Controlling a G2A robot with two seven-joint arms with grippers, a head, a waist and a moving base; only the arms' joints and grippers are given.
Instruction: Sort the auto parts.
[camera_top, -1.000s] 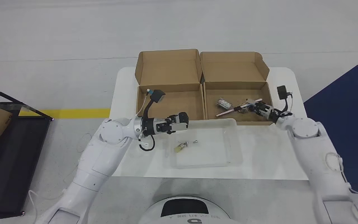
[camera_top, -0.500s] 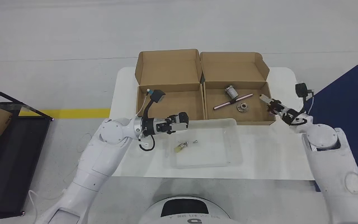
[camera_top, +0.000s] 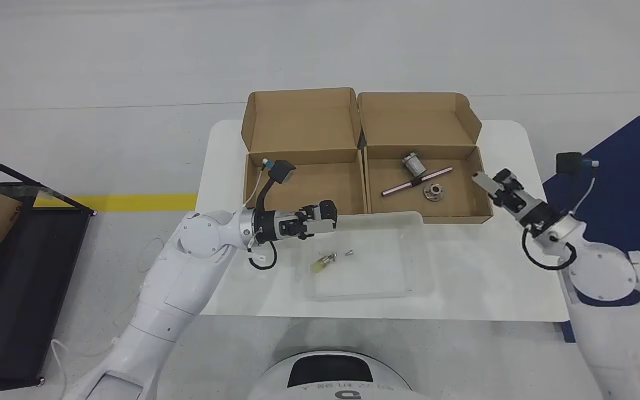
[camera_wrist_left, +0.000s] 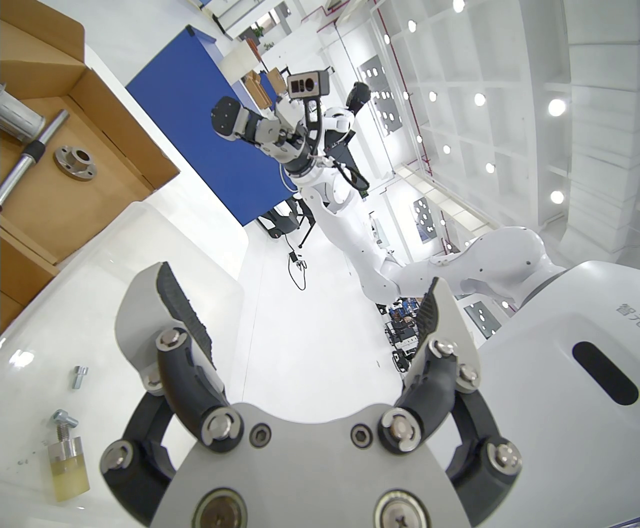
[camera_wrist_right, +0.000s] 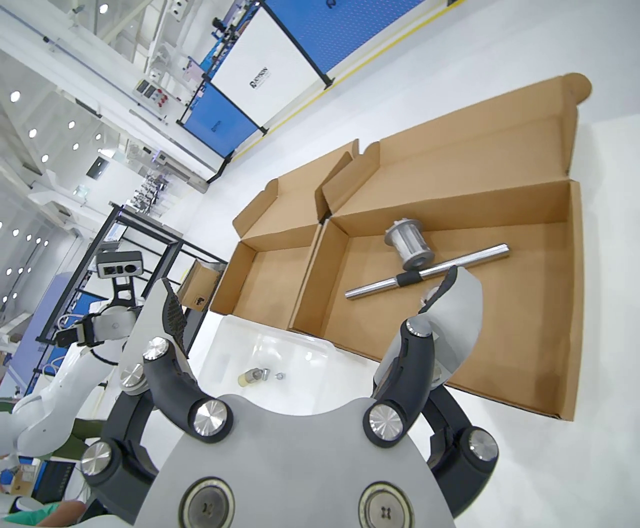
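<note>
directions are being read as a clock face on the top view, with the clear tray (camera_top: 418, 285) at the dial centre.

1. the left gripper (camera_top: 326, 212) is hovering at 10 o'clock, over the tray's far corner and just beside the left box (camera_top: 330, 182). its jaws are standing wide apart with nothing between them. this position is probably being held because it is the arm nearest to the loose parts.

2. the right gripper (camera_top: 497, 181) is hanging at 2 o'clock, over the outer wall of the right box (camera_top: 455, 203). its jaws are also spread wide and carrying nothing, so it is keeping the box opening unobstructed.

3. a ribbed pulley (camera_top: 411, 161), a steel rod (camera_top: 415, 182) and a flange (camera_top: 434, 191) are lying on the right box floor at 1 o'clock. the rod is running between the other two, just beside each. the larger parts appear to be grouped here.

4. a small capped cylinder (camera_top: 322, 264) and two tiny screws (camera_top: 349, 253) are lying in the tray at 9 o'clock, one screw against the cylinder's end and the other just apart. the sort is therefore judged unfinished.

5. the next pick is likely falling to the left gripper. all three parts are lying flat on slick plastic, so a low, narrowed pinch is advisable. a screw may skid away if it is nudged.
</note>
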